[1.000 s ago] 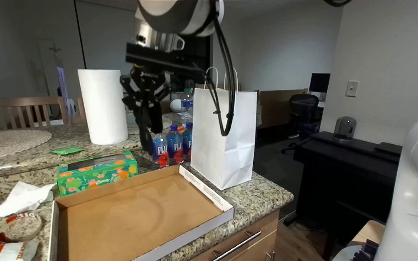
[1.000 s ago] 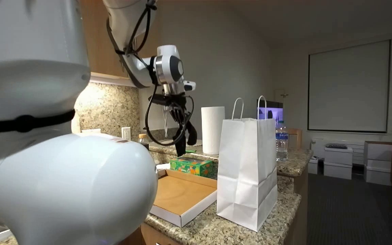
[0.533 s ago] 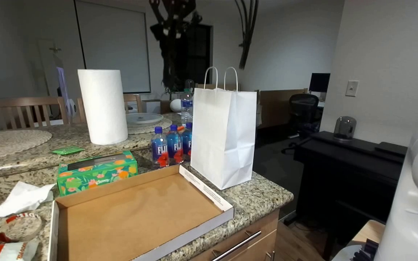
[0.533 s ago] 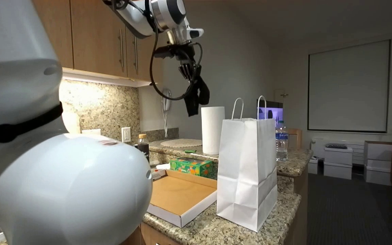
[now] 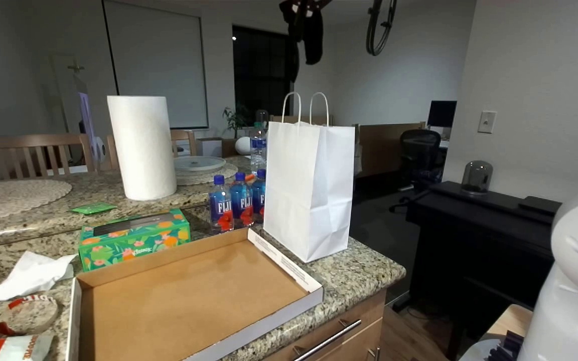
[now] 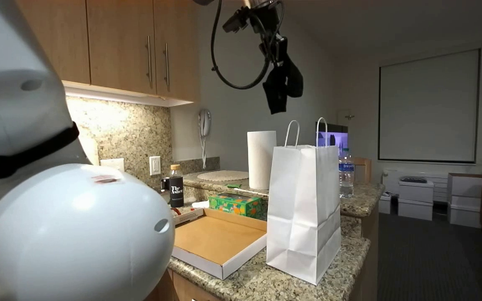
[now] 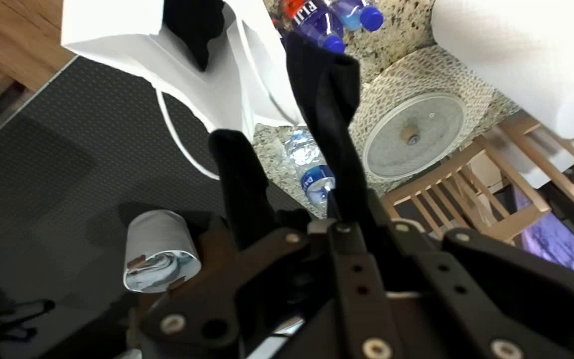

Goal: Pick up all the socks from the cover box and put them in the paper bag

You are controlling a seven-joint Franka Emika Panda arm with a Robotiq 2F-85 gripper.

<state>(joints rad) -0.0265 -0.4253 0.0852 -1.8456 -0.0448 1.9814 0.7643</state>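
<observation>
Black socks (image 6: 276, 90) dangle in two lobes from my gripper (image 6: 279, 58), which is shut on them in the air above the white paper bag (image 6: 295, 209). In the wrist view the held socks (image 7: 324, 94) reach up from between the fingers, beside the bag's open top (image 7: 112, 20). Dark fabric (image 7: 195, 27) like a sock shows inside the bag. The bag stands upright on the counter with both loop handles raised. Beside it lies the cover box (image 5: 193, 296), its brown floor bare where it shows in both exterior views. In an exterior view the gripper's upper part is cut off.
Behind the cover box sits a green tissue box (image 5: 136, 240). A paper towel roll (image 5: 143, 150) and blue-capped bottles (image 5: 241, 200) stand near the bag. A clear water bottle (image 7: 312, 169) is behind it. The counter edge (image 5: 394, 276) runs close by the bag.
My gripper has risen from over the cover box and swung across to above the paper bag, carrying the black socks. The bag and the box have stayed put.
</observation>
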